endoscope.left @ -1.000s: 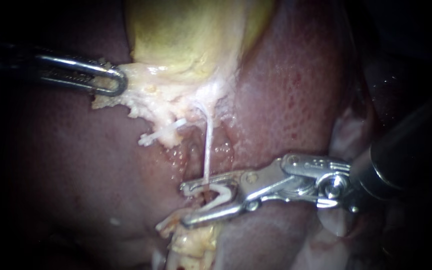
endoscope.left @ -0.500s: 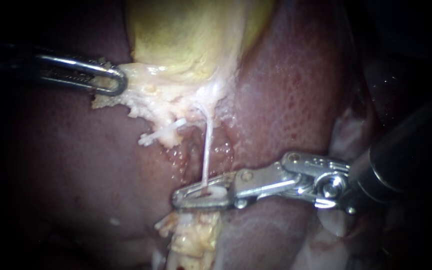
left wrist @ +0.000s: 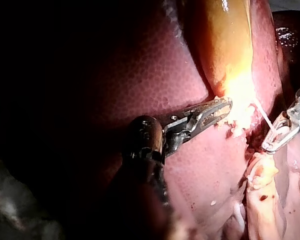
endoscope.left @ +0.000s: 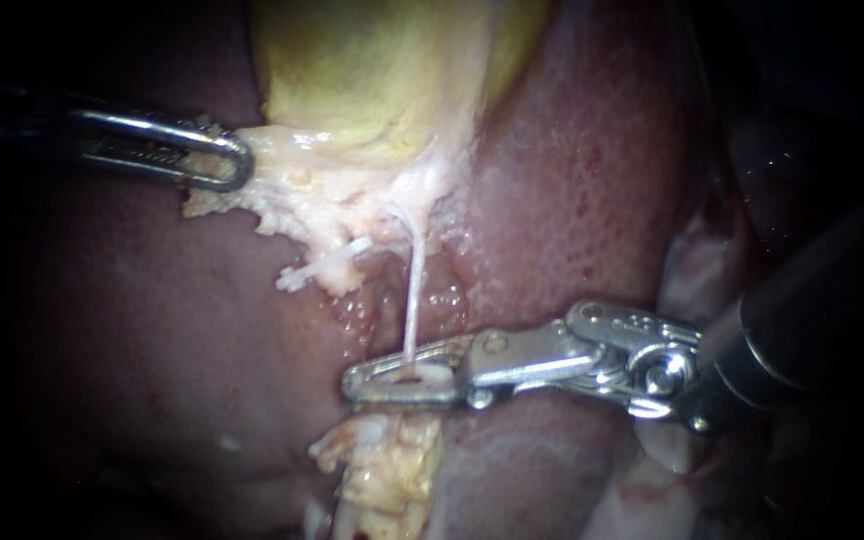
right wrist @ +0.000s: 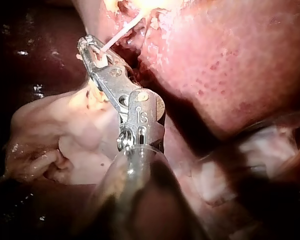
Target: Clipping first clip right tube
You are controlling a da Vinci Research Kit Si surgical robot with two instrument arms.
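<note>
With its shaft at 3 o'clock, the right instrument (endoscope.left: 362, 383) is squeezing its jaws nearly together around a white clip (endoscope.left: 434, 377) on the right tube (endoscope.left: 414, 290), just toward 6 o'clock of centre. At 10 o'clock, the left instrument (endoscope.left: 232, 162) is apparently pinching pale tissue (endoscope.left: 292, 185) beneath the gallbladder (endoscope.left: 382, 70).

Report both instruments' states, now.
Left instrument: shut on pale tissue at the gallbladder's edge.
Right instrument: shut on the clip around the tube.
</note>
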